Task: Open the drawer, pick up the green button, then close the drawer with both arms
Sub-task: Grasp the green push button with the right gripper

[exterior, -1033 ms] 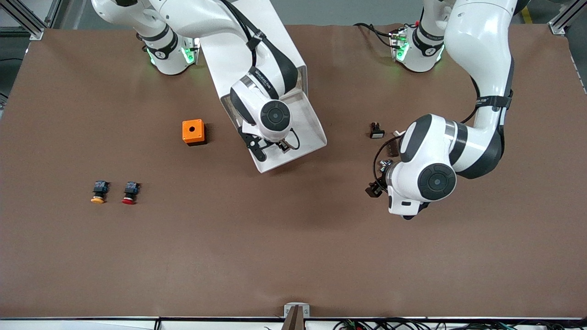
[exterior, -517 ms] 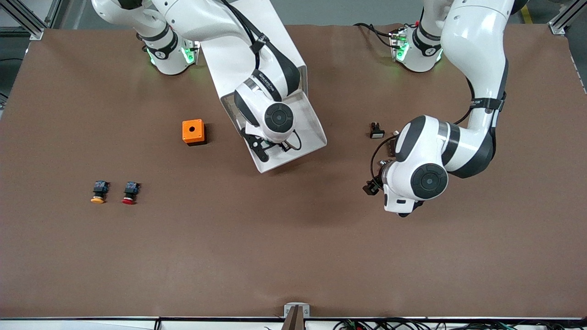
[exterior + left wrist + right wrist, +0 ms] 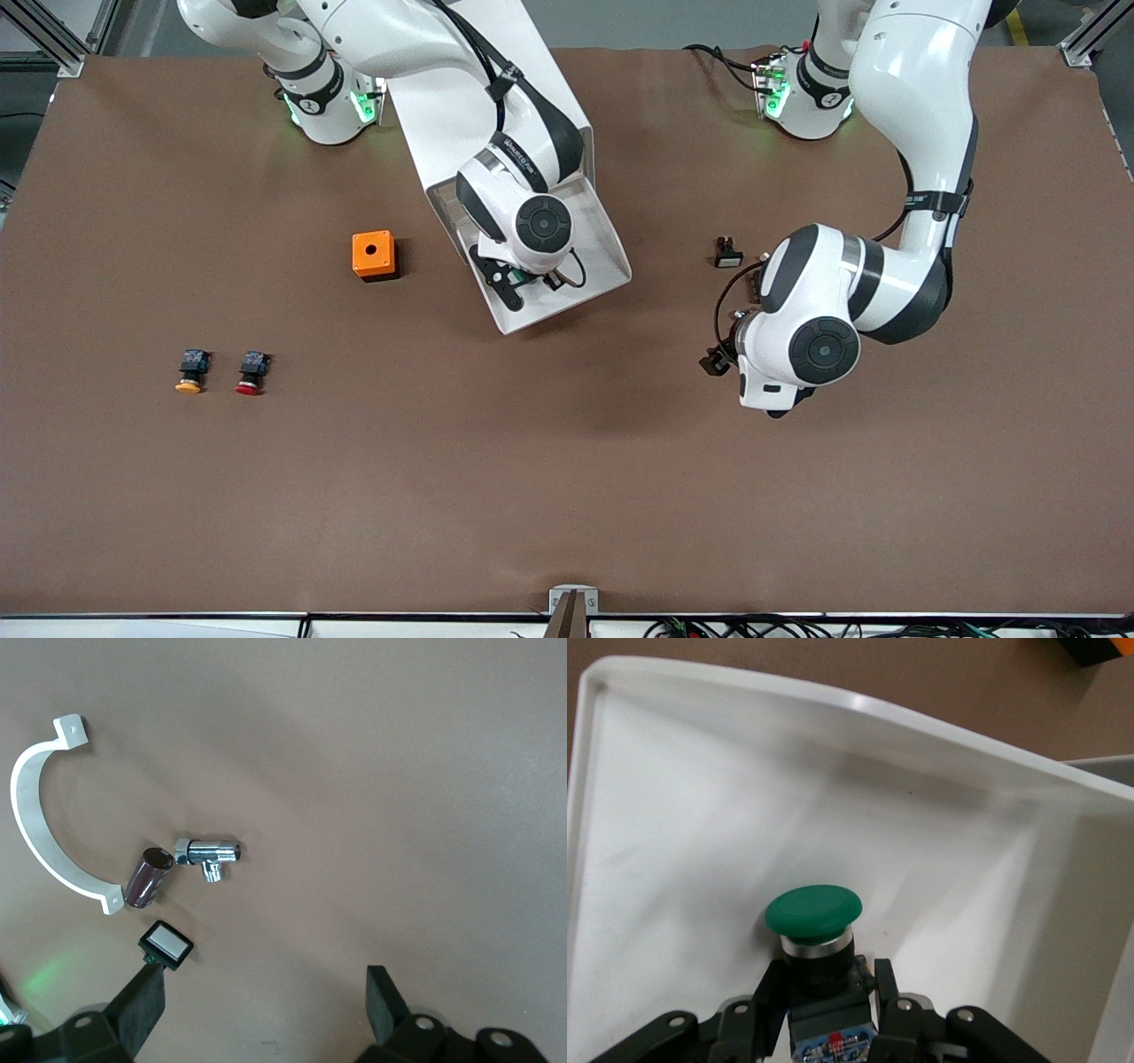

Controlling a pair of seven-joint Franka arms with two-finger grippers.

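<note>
An orange box (image 3: 373,255) with a round hole in its top sits on the brown desk (image 3: 567,496). Nearer the front camera, toward the right arm's end, an orange-capped button (image 3: 190,370) and a red-capped button (image 3: 252,372) lie just beside each other. Toward the left arm's end: a white curved bracket (image 3: 42,828), a brown cylinder (image 3: 146,877), a chrome fitting (image 3: 207,853) and a small white-faced switch (image 3: 166,944).

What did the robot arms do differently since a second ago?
The right gripper, shut on the green button, shifted slightly over the open drawer toward the left arm's end of the table. The left gripper, open and empty, drifted a little toward the drawer, over bare table. The drawer, orange box, orange-capped button and red-capped button stayed put.
</note>
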